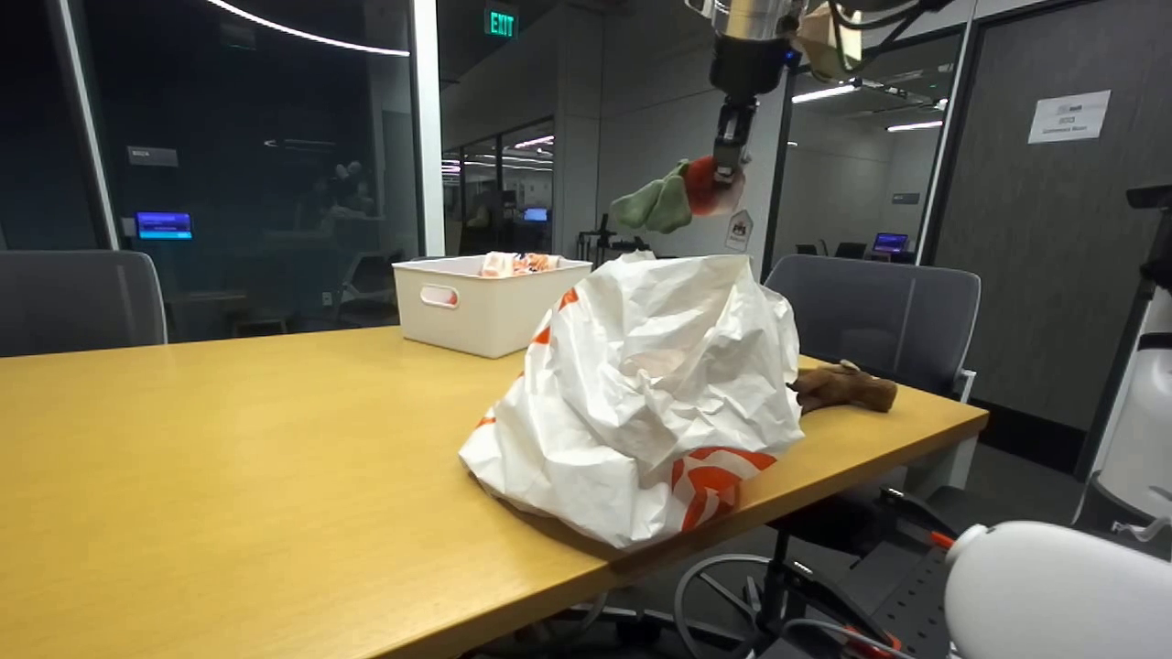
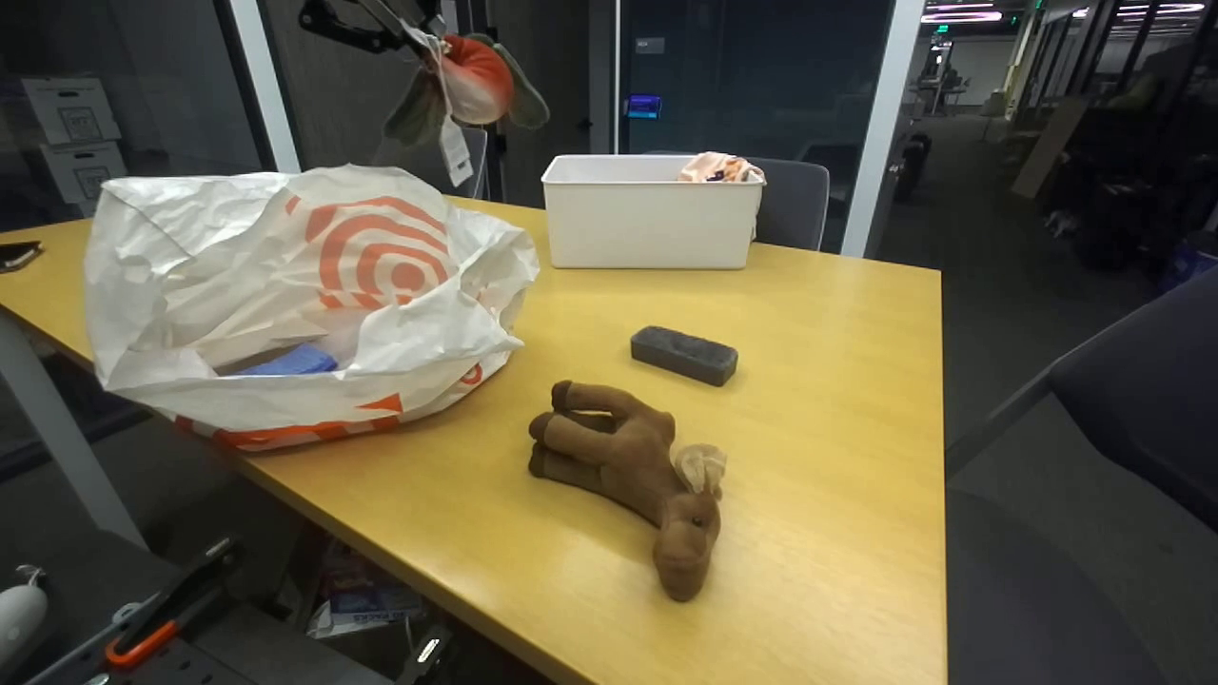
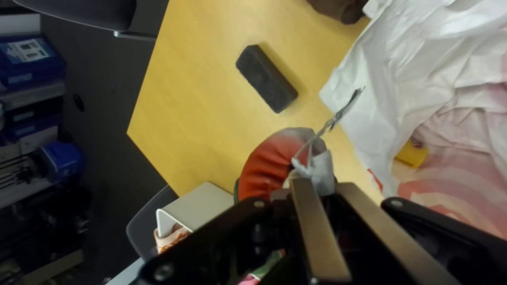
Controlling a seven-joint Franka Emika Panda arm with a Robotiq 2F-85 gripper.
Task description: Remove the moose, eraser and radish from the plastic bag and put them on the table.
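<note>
Pincer (image 1: 726, 172) clamped on plush radish (image 2: 479, 81), top of both exterior views. In an exterior view: plastic bag (image 2: 381, 257) left, blue item (image 2: 297, 361) inside; white bin (image 2: 652, 226) upper centre, patterned fabric (image 2: 718, 167) inside; plush moose (image 2: 636, 457), eraser (image 2: 683, 356) on counter (image 2: 828, 409), centre. Wrist view, right: yellow item (image 3: 412, 154) in bag.

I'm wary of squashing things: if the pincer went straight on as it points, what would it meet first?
With the radish and its tag leading, the pincer would probably meet the table near the eraser; depth is unclear, so the plastic bag might come first.
</note>
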